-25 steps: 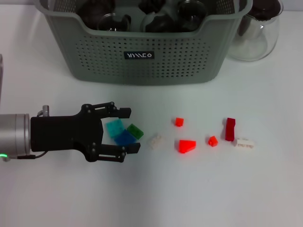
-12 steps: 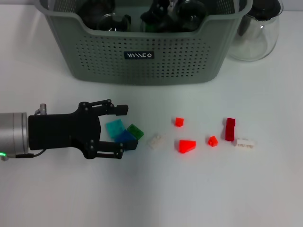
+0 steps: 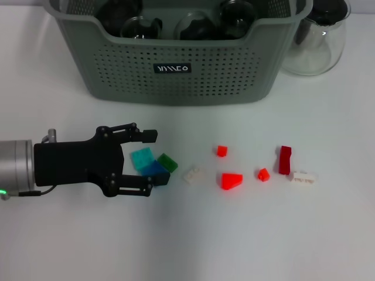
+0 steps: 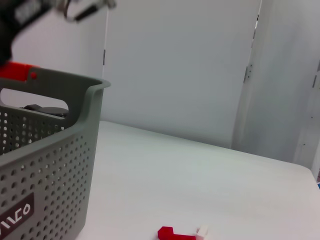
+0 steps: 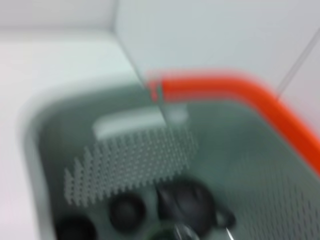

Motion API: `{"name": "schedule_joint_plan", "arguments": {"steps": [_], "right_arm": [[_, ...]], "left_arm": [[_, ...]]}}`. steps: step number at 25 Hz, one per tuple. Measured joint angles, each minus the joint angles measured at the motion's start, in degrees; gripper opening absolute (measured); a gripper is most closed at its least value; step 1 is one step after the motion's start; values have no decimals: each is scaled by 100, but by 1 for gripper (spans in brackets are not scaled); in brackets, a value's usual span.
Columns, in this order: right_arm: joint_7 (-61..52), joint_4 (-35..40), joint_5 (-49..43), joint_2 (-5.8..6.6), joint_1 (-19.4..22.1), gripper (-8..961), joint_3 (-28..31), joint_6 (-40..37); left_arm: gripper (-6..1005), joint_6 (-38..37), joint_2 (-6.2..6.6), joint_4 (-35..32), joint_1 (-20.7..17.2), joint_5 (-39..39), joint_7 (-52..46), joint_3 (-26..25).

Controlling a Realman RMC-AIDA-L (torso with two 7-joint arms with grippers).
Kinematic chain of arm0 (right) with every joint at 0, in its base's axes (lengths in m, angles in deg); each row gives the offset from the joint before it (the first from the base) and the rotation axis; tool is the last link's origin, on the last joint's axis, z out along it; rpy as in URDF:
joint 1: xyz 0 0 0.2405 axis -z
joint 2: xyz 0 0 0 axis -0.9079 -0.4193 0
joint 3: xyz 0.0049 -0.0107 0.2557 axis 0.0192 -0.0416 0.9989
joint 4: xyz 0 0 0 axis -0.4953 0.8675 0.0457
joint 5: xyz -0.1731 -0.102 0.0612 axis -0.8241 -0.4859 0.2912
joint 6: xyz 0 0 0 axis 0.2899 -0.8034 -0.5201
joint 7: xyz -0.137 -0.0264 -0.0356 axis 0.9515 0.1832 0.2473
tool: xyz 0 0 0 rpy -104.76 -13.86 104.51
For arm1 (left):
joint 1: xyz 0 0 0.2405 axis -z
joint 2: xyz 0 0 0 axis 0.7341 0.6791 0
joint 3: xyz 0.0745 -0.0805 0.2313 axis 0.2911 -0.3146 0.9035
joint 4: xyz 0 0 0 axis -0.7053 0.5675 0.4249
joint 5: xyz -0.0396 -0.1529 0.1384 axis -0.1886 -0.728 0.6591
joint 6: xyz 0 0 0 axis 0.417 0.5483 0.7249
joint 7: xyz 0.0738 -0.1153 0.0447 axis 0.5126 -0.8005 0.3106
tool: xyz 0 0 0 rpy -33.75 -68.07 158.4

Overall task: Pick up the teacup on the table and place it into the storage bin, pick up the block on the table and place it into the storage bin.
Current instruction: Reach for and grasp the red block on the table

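Note:
The grey-green storage bin [image 3: 176,64] stands at the back of the table and holds several dark glass teacups [image 3: 140,26]. My left gripper [image 3: 154,158] lies low over the table at the left and is open. Its fingertips [image 3: 150,136] hover above a teal block [image 3: 140,158] and a blue block [image 3: 153,170]; the lower fingertip is above the blue one. A green block [image 3: 168,162] lies just past them. The right wrist view looks down into the bin [image 5: 130,155] onto dark cups [image 5: 185,200]. The right gripper itself shows at the top left of the left wrist view.
More blocks lie in a row to the right: white [image 3: 192,174], small red [image 3: 221,151], red wedge [image 3: 231,180], small red [image 3: 263,174], dark red [image 3: 285,160], white [image 3: 303,177]. A clear glass teapot [image 3: 319,41] stands right of the bin. Bin wall [image 4: 45,150] shows at the left of the left wrist view.
My left gripper has drawn back slightly to the left and its fingers have stayed open above the teal and blue blocks. A dark shape seen over the bin half a second ago is gone.

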Motion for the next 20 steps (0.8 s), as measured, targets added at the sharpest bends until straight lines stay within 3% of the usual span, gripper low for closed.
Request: {"name": "schedule_joint_plan", "arguments": {"steps": [4,7,12,15,18,20], "right_arm": [[140,1579,815,75,707,791,248,-958],[373,2373,1611,204,1200,793,575,-1794],[1060,2643,3089,516,1799,786,1210,-3359],[1375,2516,3442,656,2083,784,1477,-4238],[1405,2471,3198,687,2222,782,1419,-4838],[1370,2484,2798,635,2282,781,1387,-5154]], "left_arm": [[860,-7,-8,9,-28,0,0,1],[860,-24,-12,16,-38,1,0,2],[860,-30,-17,26,-57,1,0,2],[860,-21,-16,31,-56,1,0,2],[860,-1,-16,36,-56,1,0,1],[860,0,-16,37,-55,1,0,1]]}}
